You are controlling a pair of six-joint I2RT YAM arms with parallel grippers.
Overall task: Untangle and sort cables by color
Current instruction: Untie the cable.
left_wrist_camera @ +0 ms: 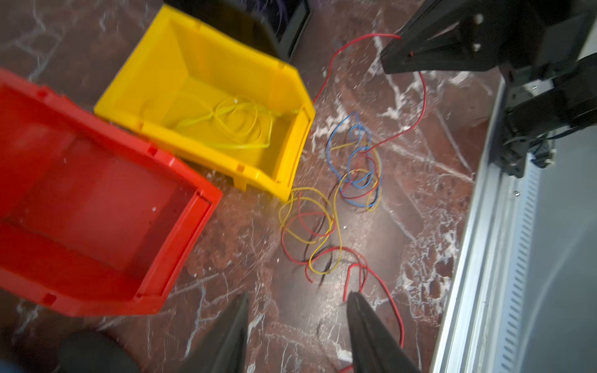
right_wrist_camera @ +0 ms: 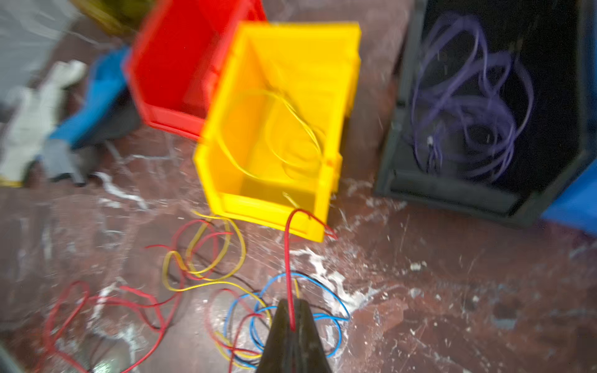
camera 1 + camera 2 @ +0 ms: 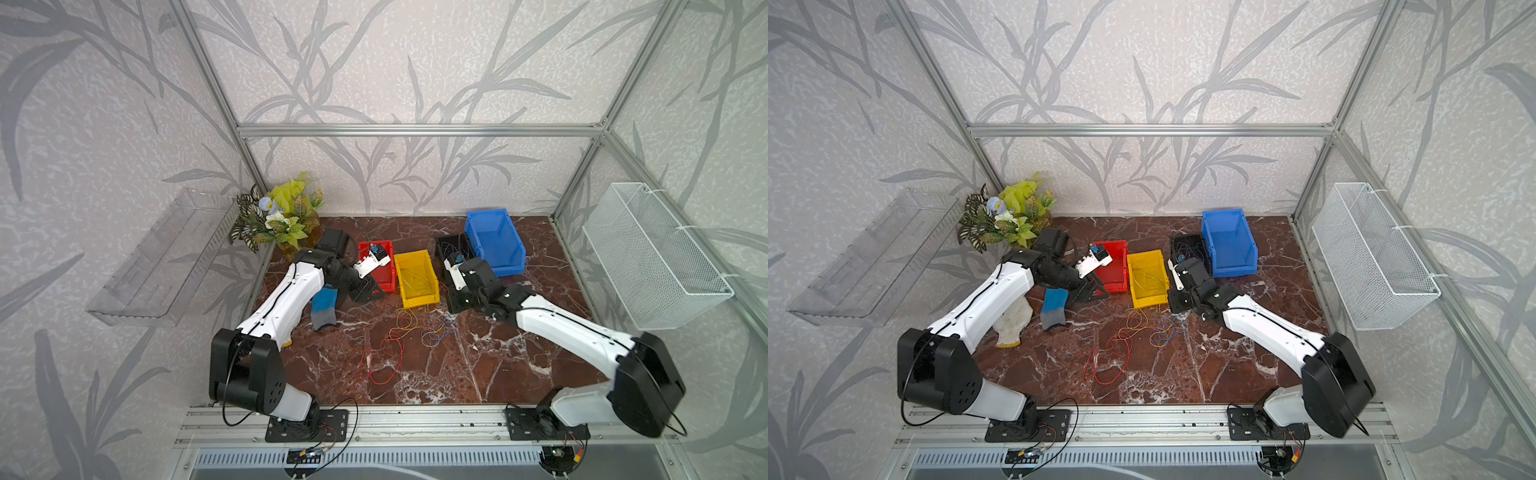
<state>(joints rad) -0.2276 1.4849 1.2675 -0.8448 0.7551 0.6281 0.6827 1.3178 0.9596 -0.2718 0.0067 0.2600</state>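
Surface [image 3: 519, 365]: four bins along the back, tangle in front of them. Red bin [image 1: 97, 200] looks empty. Yellow bin [image 1: 206, 74] holds yellow cables [image 1: 232, 129]. Black bin [image 2: 452, 190] holds the purple cables [image 2: 468, 106]. Blue bin [image 3: 496, 245] shows nothing inside.

Unsorted cables [image 3: 415, 332] lie loose in front of the yellow bin:
- red-and-yellow loops [image 1: 310, 226] on the left
- a tighter blue/yellow/red knot [image 1: 358, 174] on the right
- long red loops [image 3: 380, 361] running toward the front edge

Right end effector [image 2: 293, 303] is clamped tight on one red cable [image 2: 287, 258], just off the yellow bin's front right corner and right above the knot. The short free end arches toward that corner. The long part drops from the tips into the knot, so the cable runs roughly back-to-front there.

Left end effector [image 1: 298, 313] is about half open, nothing in it. It hovers in front of the red bin, near the red loops.

Key geometry: the red bin sits left of the right end effector, with the yellow bin between them. My read: a straight carry left drags the knot along, so the pull has to go up and away from the knot first. The left arm is nearer to both red bin and loops, so it's the better candidate to pin the knot or take a handover.
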